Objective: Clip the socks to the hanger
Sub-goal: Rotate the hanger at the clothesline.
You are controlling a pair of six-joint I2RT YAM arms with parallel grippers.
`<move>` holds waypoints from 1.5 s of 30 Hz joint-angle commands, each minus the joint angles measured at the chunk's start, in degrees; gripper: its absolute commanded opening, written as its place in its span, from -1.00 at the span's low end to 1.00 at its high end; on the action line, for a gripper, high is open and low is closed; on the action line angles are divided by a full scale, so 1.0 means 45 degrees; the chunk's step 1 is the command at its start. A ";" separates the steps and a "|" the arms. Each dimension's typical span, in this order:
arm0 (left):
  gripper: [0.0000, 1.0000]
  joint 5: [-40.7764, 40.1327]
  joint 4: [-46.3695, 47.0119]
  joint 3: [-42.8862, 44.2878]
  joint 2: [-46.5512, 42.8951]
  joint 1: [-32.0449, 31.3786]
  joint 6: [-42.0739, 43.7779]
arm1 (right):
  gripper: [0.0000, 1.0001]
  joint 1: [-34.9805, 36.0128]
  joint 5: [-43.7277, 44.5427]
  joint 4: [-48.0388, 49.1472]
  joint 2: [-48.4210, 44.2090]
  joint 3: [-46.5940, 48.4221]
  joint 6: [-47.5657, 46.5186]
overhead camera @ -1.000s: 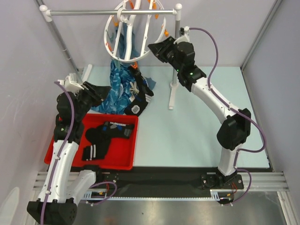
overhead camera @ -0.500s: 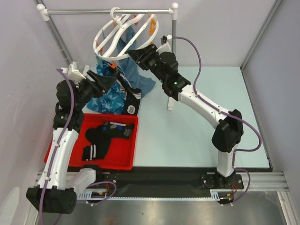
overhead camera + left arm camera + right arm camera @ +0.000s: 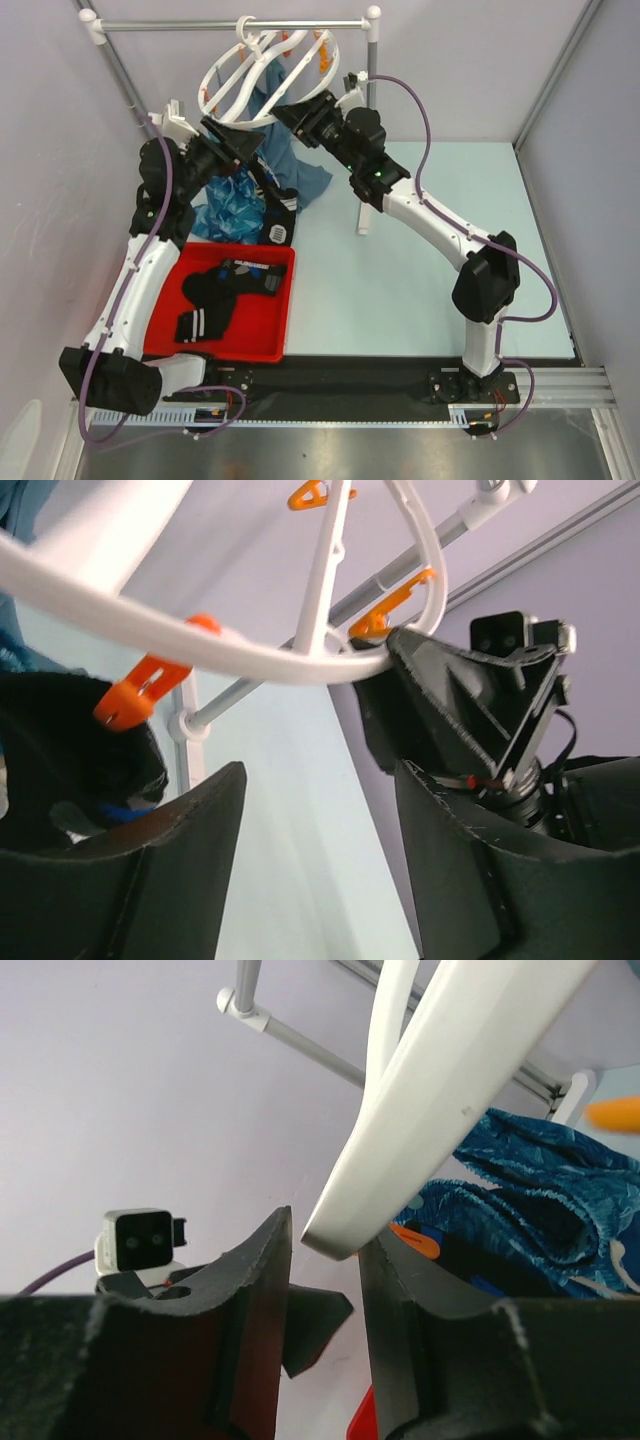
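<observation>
White plastic, the hanger [image 3: 250, 665] hangs by its hook from the grey rail [image 3: 300, 24] at the back of the counter [image 3: 400, 290]. Its ring is tilted, the long axis running left to right and the near edge dipping towards the arms. The right hand [image 3: 325, 1228] has the ring's rim between its fingers, which stand only a little apart; whether they pinch it I cannot tell. The left hand [image 3: 318, 780] sits just under the rim, fingers wide apart and holding nothing. Beside it, an orange clip [image 3: 135, 690] hangs from the rim. One black sock [image 3: 280, 210] hangs lengthwise downward below the ring, beside the blue cloth [image 3: 225, 205]. The other socks [image 3: 215, 290] lie flat in the red tray [image 3: 215, 354] at near left.
</observation>
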 commanded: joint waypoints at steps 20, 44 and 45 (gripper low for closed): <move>0.10 -0.1591 -0.0310 0.2706 0.2187 -0.0032 0.1795 | 0.51 -0.0721 -0.2592 -0.0894 -0.0869 -0.0020 -0.1083; 0.12 -0.1419 -0.1152 0.4093 0.3144 0.1277 0.2952 | 0.59 -0.4765 -1.0952 -0.1819 -0.0577 0.1800 -1.1647; 0.12 -0.1380 -0.1152 0.4133 0.3203 0.1277 0.2913 | 0.63 -0.4707 -1.1359 -0.1390 -0.0654 0.1082 -1.2218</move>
